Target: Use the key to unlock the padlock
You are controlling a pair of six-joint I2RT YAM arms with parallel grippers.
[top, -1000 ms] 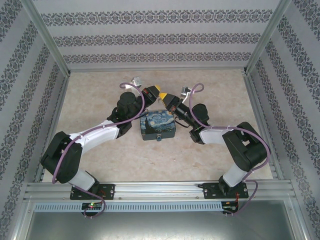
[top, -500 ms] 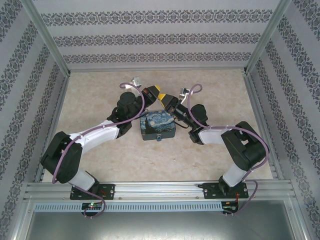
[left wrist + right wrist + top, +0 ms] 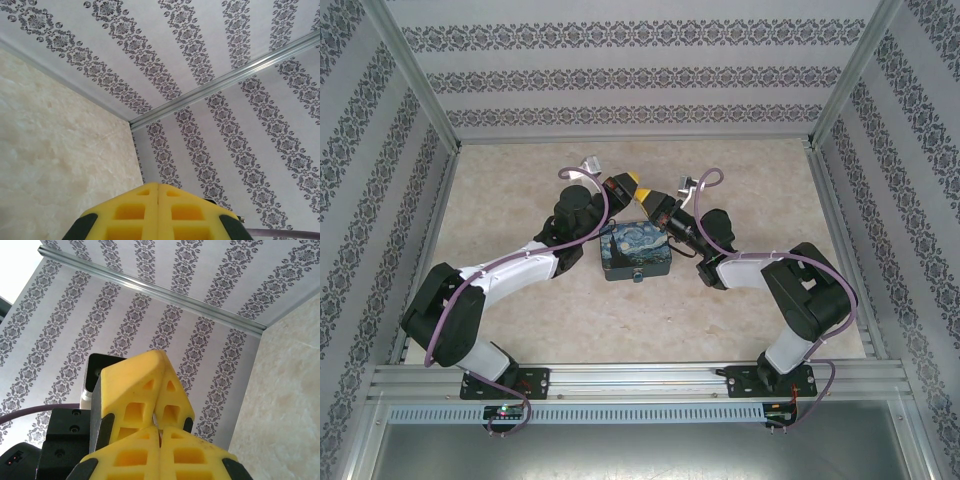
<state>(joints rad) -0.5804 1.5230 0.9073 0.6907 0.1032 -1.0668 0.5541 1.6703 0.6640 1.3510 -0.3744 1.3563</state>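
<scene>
Left fingers [image 3: 125, 215] pressed together; right fingers [image 3: 195, 455] likewise, tips facing just beyond painted box [image 3: 635, 250]; key's direction untellable.

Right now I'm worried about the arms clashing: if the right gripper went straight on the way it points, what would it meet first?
The left gripper: its yellow fingers sit right ahead of the right gripper, tips apparently almost touching, though depth is hard to judge.

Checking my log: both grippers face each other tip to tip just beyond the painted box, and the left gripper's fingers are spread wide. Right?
One slip: the left gripper is shut, not spread. The left wrist view shows its yellow fingers pressed together along a seam. It does face the right gripper tip to tip just beyond the painted box.
</scene>
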